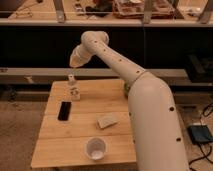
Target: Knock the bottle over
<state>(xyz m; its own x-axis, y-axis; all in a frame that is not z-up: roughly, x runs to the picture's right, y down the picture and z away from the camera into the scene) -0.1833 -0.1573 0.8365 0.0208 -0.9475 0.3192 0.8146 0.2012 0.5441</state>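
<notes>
The bottle [74, 88] is small, slim and whitish with a narrower pale cap. It stands upright near the back left of the wooden table [55, 145]. My white arm rises from the lower right, bends at the top and points down to the left. My gripper [76, 61] is at its end, shut, hanging just above the bottle's cap with nothing held.
A flat black device [64, 110] lies left of centre. A pale rectangular block [107, 120] lies mid-table and a white cup [95, 148] stands near the front edge. A green object [125, 89] peeks out behind my arm. Dark shelving runs behind the table.
</notes>
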